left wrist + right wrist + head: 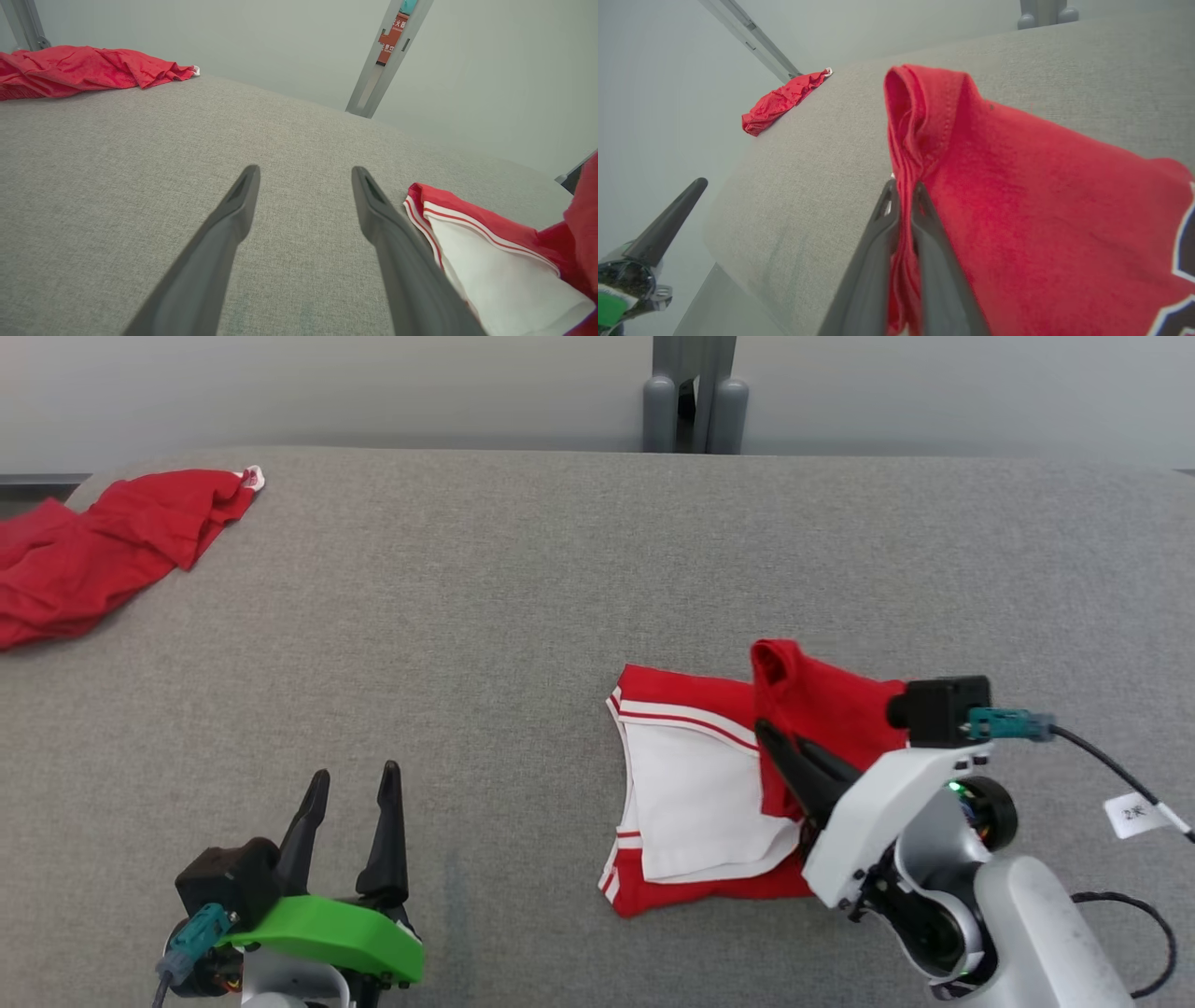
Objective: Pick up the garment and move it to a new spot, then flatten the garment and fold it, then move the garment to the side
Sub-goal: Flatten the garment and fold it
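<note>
A red-and-white garment (691, 775) lies partly folded on the right half of a grey fabric-covered table (485, 616), its white panel facing up and striped red edges showing along its left side. The right gripper (761, 726) reaches in from the robot's right with its two dark fingers pressed together on a bunched red fold of the garment, which stands up above the white panel. Well apart, at the near left of the table, the left gripper (355, 773) hovers with its fingers spread wide, holding nothing. A second red garment (103, 546) lies crumpled at the table's far left corner.
</note>
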Available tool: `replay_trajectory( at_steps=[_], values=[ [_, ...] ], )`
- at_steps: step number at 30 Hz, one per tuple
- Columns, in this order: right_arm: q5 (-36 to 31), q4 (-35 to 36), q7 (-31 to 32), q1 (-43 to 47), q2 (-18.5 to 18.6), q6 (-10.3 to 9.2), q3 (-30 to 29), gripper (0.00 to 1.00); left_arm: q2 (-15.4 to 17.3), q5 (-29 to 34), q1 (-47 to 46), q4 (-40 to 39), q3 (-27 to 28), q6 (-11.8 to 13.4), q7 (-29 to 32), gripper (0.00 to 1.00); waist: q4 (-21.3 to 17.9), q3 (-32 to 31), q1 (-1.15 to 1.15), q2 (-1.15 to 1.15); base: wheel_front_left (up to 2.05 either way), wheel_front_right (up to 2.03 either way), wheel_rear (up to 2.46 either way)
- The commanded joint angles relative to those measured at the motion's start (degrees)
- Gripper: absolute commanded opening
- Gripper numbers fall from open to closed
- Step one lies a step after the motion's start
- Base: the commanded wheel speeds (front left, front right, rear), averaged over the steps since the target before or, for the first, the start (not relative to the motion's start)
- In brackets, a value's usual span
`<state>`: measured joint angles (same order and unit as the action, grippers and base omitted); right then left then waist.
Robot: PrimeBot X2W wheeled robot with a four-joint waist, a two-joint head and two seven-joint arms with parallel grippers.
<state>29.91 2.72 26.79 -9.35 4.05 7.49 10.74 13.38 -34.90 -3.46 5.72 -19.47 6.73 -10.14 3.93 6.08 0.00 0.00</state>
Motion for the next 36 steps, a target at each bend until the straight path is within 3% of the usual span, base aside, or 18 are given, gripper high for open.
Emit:
replay_trajectory(
  at_steps=[1, 12, 13, 14, 15, 24, 31, 36],
  values=[
    [0.87, -1.31, -0.80, -0.94, -0.31, 0.00, 1.18, 0.00, -0.05, 0.17, -1.20, 0.10, -0.12, -0.16, 0.09, 1.00, 0.93, 0.15, 0.00, 0.00, 0.00, 0.00, 0.00],
    [2.84, -16.06, -5.55, -7.06, -1.13, 0.00, 7.48, 0.00, -0.74, -0.01, -2.21, 1.24, -1.05, -0.68, -0.49, 1.00, 4.30, 1.05, 0.00, 0.00, 0.00, 0.00, 0.00],
    [3.25, -17.25, -6.24, -7.60, -1.11, 0.00, 7.96, 0.32, -0.76, -0.08, -2.22, 1.40, -1.10, -0.74, -0.59, 1.00, 4.44, 1.10, 0.00, 0.00, 0.00, 0.00, 0.00],
    [3.61, -18.02, -6.92, -8.03, -1.12, 0.01, 8.46, 0.53, -0.76, -0.11, -2.26, 1.49, -1.12, -0.71, -0.67, 1.00, 4.52, 1.17, 0.00, 0.00, 0.00, 0.00, 0.00],
    [4.07, -18.80, -7.90, -8.58, -1.15, 0.01, 9.27, 1.00, -0.79, -0.11, -2.36, 1.58, -1.13, -0.70, -0.67, 1.00, 4.56, 1.26, 0.00, 0.00, 0.00, 0.00, 0.00],
    [8.94, -20.40, -15.47, -12.27, -1.05, 0.00, 12.20, 1.00, -0.95, 0.45, -3.22, 2.09, -1.84, -0.86, -1.06, 1.00, 3.16, 1.47, 0.00, 0.00, 0.00, 0.00, 0.00],
    [1.30, -19.51, -24.00, -14.04, 0.17, 0.00, 5.17, 1.00, -1.24, 1.16, -4.88, 2.64, -3.02, -1.23, -0.95, 1.00, 1.59, 1.25, 0.00, 0.00, 0.00, 0.00, 0.00],
    [-4.57, -18.15, -26.69, -12.55, 1.05, 0.00, 0.40, 1.00, -1.40, 1.61, -5.90, 3.24, -3.63, -1.34, -1.04, 1.00, 0.52, 0.96, 0.00, 0.00, 0.00, 0.00, 0.00]
  ],
)
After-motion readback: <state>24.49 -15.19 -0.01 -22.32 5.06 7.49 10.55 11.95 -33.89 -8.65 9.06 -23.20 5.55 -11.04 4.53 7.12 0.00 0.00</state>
